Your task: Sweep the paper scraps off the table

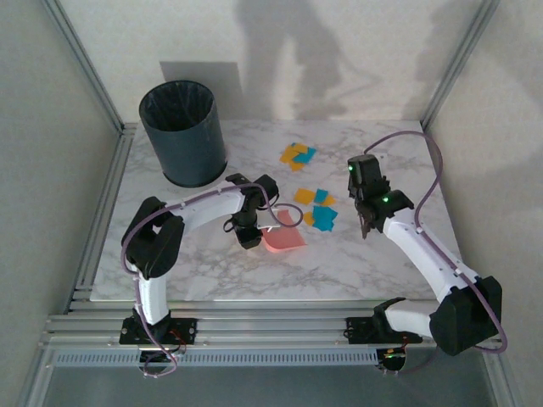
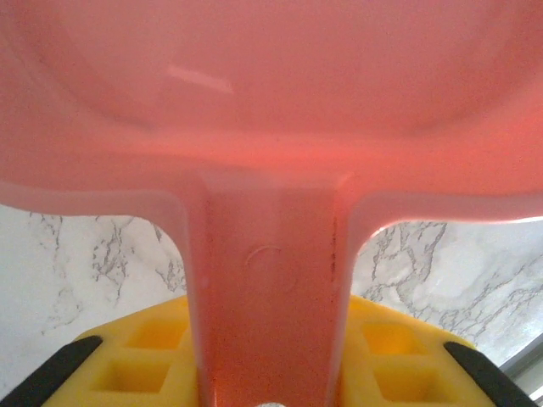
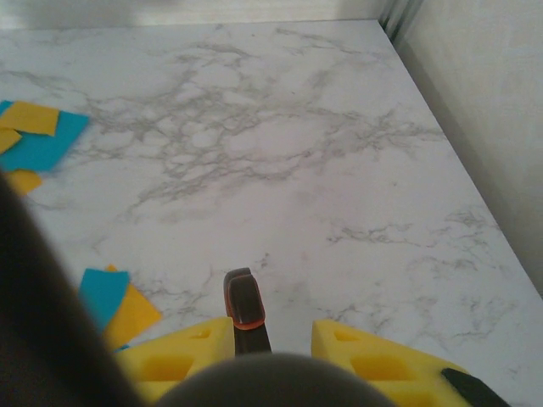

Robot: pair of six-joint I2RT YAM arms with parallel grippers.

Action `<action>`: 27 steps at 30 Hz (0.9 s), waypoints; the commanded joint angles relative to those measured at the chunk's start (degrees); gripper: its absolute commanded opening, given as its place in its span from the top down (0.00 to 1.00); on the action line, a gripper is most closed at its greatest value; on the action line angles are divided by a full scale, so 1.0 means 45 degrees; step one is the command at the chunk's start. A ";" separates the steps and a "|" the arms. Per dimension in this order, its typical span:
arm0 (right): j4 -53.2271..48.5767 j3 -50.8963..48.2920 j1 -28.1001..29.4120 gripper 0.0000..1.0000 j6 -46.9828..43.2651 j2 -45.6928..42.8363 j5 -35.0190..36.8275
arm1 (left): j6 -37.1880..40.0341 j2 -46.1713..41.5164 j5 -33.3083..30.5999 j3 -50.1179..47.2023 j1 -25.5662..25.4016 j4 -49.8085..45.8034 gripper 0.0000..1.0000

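1. The left claw (image 1: pixel 249 233) is clamped on the handle of the pink dustpan (image 1: pixel 284 240); in the left wrist view that handle runs straight between the yellow pads (image 2: pixel 140 365), with the pan's body (image 2: pixel 271 102) spreading out ahead.
2. The right claw (image 1: pixel 366 222) is closed together on a slim dark tool (image 3: pixel 243 309) with an orange tip, probably a brush, though I cannot tell its working end.
3. The paper scraps (image 1: pixel 320 209) lie on the table (image 1: pixel 212 263) in 2 loose clusters; the nearer one sits between the 2 claws, just beyond the dustpan's right side and left of the right claw; the other cluster (image 1: pixel 298 154) lies farther back, well apart from both.
4. The pan's long axis runs left to right, handle at the left claw and mouth toward the scraps; a leftward stroke by the right claw looks the natural feed, and that claw is farther from the cluster than the pan.
5. The scraps are small, flat, angular bits, orange-yellow and teal-blue, some overlapping (image 3: pixel 38 140); they look light enough to skid or flutter.
6. A dark bin (image 1: pixel 182 131) stands at the back left.
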 commanded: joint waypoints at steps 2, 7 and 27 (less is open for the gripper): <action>0.0612 -0.0197 0.0340 1.00 -0.0331 0.0186 0.1040 | 0.0256 0.0088 0.0115 0.0292 -0.0112 -0.0633 1.00; 0.0680 -0.0295 0.0743 1.00 -0.0264 0.0453 0.1291 | 0.0295 0.0176 0.0143 0.0414 -0.0103 -0.0682 1.00; 0.0699 0.0438 0.2698 1.00 0.0079 0.2041 0.1172 | 0.0161 0.0622 0.0205 0.0647 -0.0094 -0.0758 1.00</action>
